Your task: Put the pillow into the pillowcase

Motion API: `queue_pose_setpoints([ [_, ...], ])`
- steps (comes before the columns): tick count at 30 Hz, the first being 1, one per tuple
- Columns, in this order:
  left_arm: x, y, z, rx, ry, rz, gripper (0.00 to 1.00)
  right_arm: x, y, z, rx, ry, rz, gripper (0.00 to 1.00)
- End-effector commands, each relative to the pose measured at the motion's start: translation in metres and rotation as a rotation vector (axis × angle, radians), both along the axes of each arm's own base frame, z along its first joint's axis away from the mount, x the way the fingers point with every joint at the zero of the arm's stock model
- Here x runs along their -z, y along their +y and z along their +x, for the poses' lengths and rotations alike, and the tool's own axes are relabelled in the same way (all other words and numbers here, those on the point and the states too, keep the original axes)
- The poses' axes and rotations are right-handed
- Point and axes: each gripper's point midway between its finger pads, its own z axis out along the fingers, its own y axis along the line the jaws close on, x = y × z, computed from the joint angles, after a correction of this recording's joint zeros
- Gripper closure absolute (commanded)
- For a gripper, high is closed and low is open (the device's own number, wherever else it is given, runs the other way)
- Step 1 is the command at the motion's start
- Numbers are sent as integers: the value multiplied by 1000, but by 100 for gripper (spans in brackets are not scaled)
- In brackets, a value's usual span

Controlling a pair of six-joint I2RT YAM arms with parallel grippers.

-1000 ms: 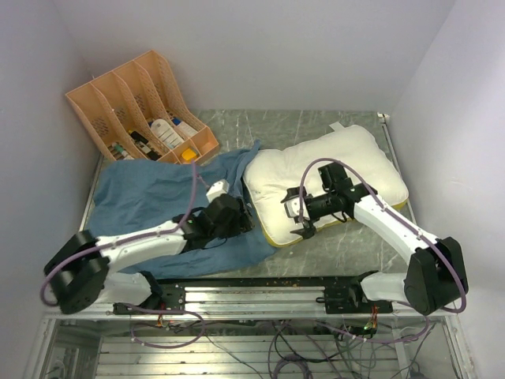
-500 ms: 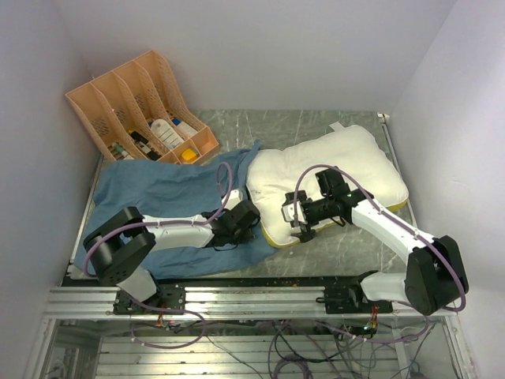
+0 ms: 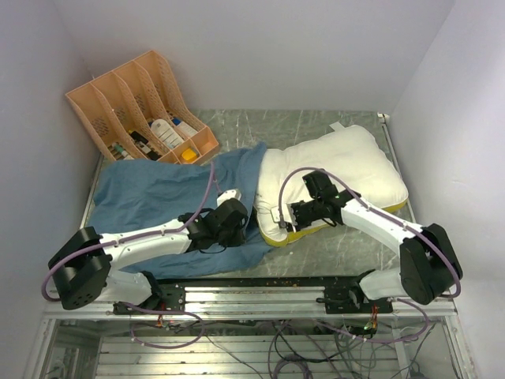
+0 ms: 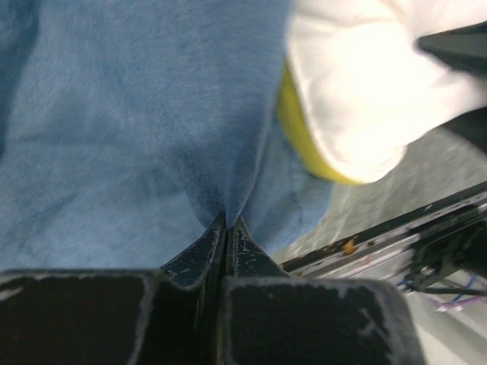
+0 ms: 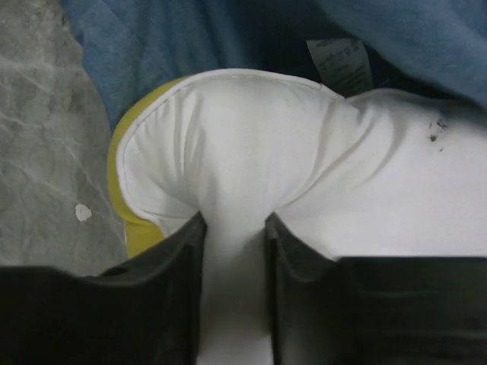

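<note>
The cream-white pillow [image 3: 347, 166] lies at the right of the table, its yellow underside showing at the near-left corner [image 3: 276, 234]. The wrinkled blue pillowcase [image 3: 150, 197] spreads to its left, and one edge laps over the pillow's left side. My left gripper [image 3: 248, 221] is shut on a fold of pillowcase [image 4: 137, 137] right beside the pillow [image 4: 365, 84]. My right gripper [image 3: 284, 219] is shut on a bunch of the pillow [image 5: 304, 152] near that corner, and white fabric fills the gap between its fingers [image 5: 171, 258]. Beyond the pillow, the pillowcase [image 5: 190, 38] shows a white label.
An orange slotted organizer [image 3: 142, 103] with bottles and small items stands at the back left against the wall. The marble tabletop [image 3: 339, 245] ends in a metal rail [image 3: 252, 288] along the near edge. Walls close in on the left, back and right.
The left gripper has shut on the pillowcase edge and drawn it over the pillow's left side. The right gripper has closed on the pillow's near-left corner.
</note>
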Motion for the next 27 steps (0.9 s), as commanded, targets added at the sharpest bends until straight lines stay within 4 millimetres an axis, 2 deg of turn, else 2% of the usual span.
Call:
queue_pose_setpoints([
  [1,26,21,-28,74,97,98,93,-2,7,10,49,14,-13,80],
  [3,25,24,-28,77,96,112,93,-2,9,9,48,28,-9,91],
  [5,24,29,-27,71,89,140,92,-5,11,8,50,41,4,93],
  [7,23,37,-24,56,86,192,74,-13,15,6,56,61,28,91],
  [9,20,52,-21,29,81,282,57,-27,20,2,41,84,62,76],
  [10,15,56,-19,25,77,305,53,-36,22,-3,18,90,87,67],
  [12,-5,55,-16,24,54,302,50,-50,25,-16,-34,98,132,46],
  [14,-32,47,-14,31,10,256,49,-56,26,-26,-66,98,164,33],
  [17,-69,29,-11,48,-51,127,47,-51,23,-29,-73,90,158,27],
  [19,-79,21,-9,44,-68,72,47,-45,21,-22,-42,79,136,26],
  [21,-75,22,-8,15,-53,82,46,-38,20,-15,-9,76,120,26],
  [23,-61,25,-5,-28,-37,109,46,-32,18,-12,8,67,114,25],
  [27,-37,9,3,-44,-25,86,45,-14,14,-6,27,47,78,23],
])
